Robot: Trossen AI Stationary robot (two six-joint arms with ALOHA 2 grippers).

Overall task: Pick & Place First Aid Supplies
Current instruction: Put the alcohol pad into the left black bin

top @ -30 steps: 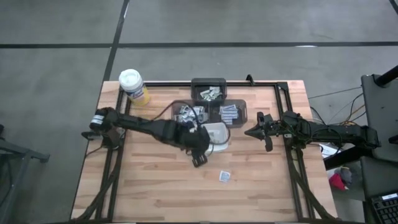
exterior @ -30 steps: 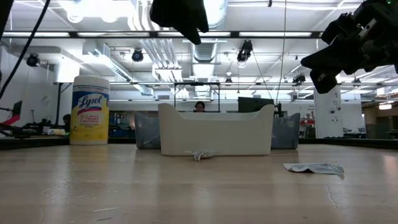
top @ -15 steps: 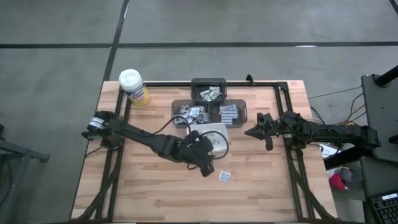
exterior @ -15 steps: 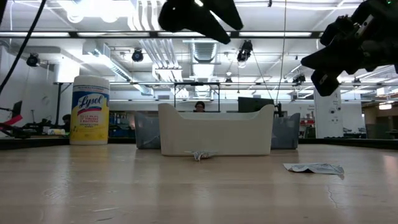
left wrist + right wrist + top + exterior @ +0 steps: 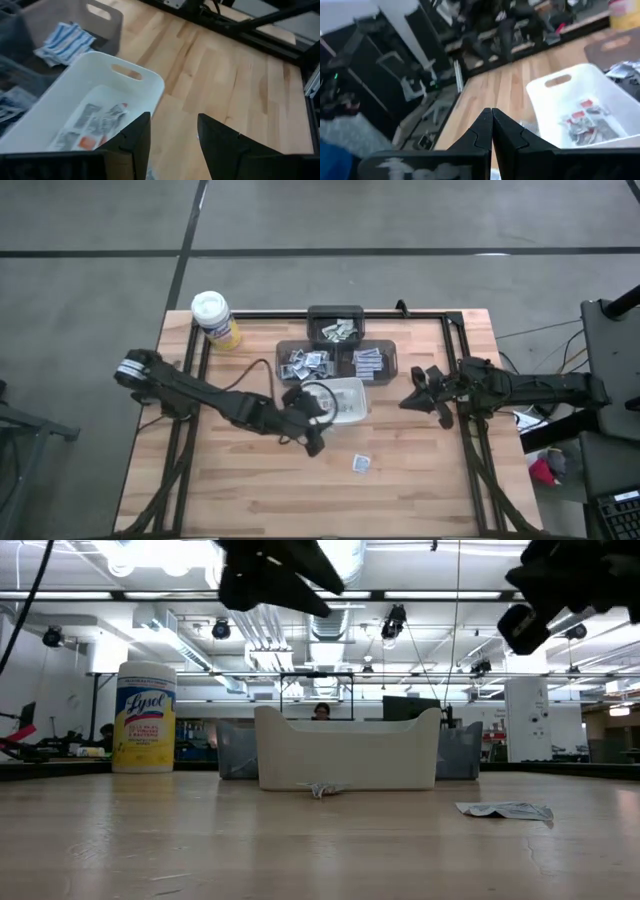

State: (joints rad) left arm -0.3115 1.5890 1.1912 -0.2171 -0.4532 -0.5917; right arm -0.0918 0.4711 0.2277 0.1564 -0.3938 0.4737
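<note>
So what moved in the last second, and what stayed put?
The left claw swung out toward the loose packet on the table, then pulled back to the near left corner of the white dish, open and empty throughout. The right arm shifted slightly, its claw shut. The loose packet, the dish, the grey bins and the yellow canister stayed where they were.

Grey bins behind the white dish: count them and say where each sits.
3. One grey bin stands farthest back; two sit side by side in front of it, the left bin and the right bin, just behind the white dish.
</note>
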